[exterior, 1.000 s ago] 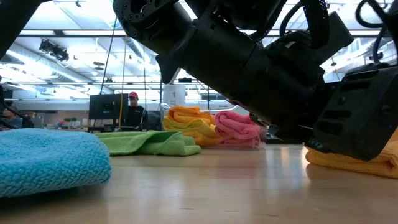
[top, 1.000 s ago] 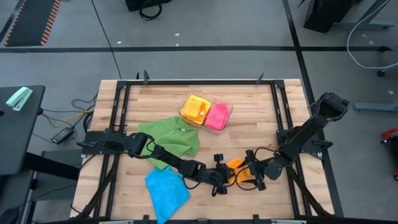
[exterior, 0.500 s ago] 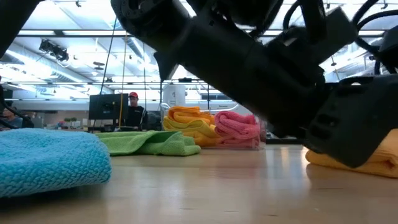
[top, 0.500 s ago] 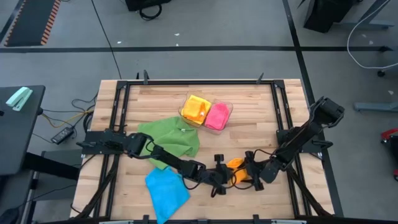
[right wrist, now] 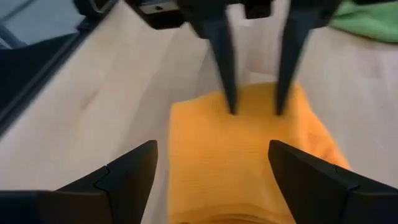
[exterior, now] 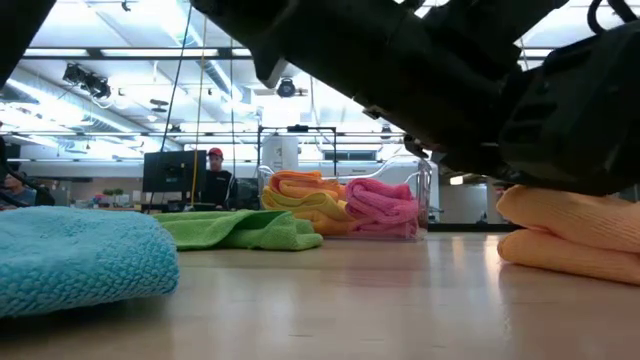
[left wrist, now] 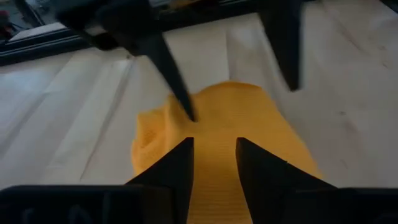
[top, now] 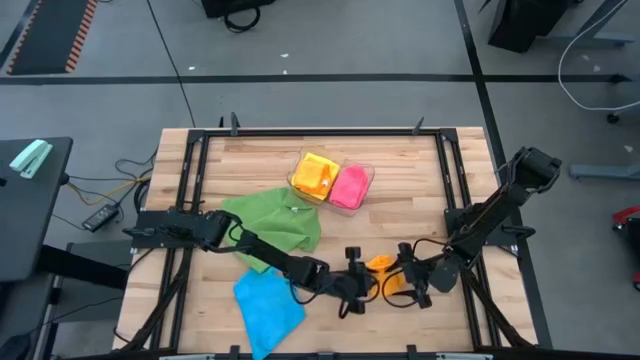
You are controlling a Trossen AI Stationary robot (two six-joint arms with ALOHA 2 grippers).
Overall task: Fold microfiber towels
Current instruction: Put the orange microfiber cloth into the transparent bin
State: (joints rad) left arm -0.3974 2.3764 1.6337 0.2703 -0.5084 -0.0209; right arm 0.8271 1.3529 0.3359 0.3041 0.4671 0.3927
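My left gripper (top: 362, 288) has just loosened on the orange towel (top: 383, 273): its fingers now stand narrowly apart, resting on the cloth and not pinching it, while my right gripper (top: 408, 287) stays wide open around the other end. The towel now lies as a thick folded bundle on the table's near edge (top: 420, 330), higher than a moment ago, so I judge this fold almost done; the green towel (top: 275, 222) and blue towel (top: 268, 308) still wait unfolded.
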